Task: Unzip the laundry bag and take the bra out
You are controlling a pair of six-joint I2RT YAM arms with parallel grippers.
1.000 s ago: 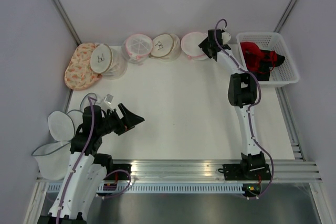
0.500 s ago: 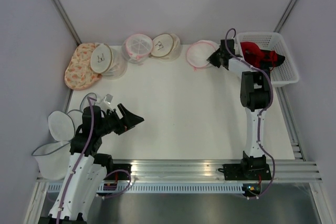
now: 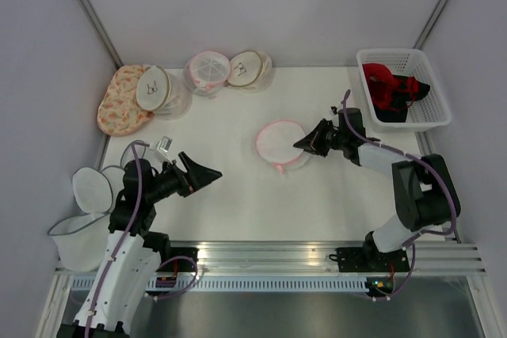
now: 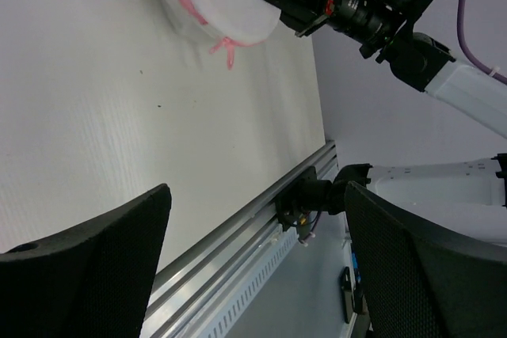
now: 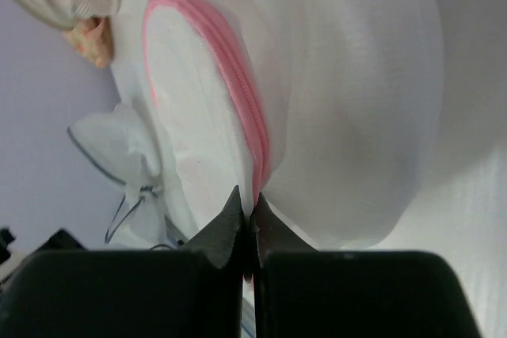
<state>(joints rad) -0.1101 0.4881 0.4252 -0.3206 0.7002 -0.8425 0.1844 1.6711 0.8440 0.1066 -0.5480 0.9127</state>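
The top view places the laundry bag (image 3: 279,142) over the bench (image 3: 238,195) a little toward 3 o'clock from centre, carried by the right gripper. The right gripper (image 3: 305,146) meets its 3 o'clock edge, though that view does not show how the fingers are set. The right wrist view settles it: the fingertips are pinched tight together on the bag's white fabric, right at the pink zipper (image 5: 238,93). The zipper looks closed along the stretch in sight. What is inside the bag cannot be made out.

The left wrist view adds a small pink pull tab (image 4: 226,47) dangling from the bag's rim. It also shows the left gripper (image 4: 255,189) with its jaws spread wide and nothing between them. From above, the left gripper sits at 8 o'clock, well apart from the bag.

The bench is white and matte. A white basket (image 3: 434,120) holding red and black garments (image 3: 388,89) stands at 2 o'clock. A row of round mesh bags (image 3: 210,73) lines the far edge from 10 to 12 o'clock. Pale lilac walls enclose the bench, and an aluminium rail (image 3: 277,255) runs along the near edge.
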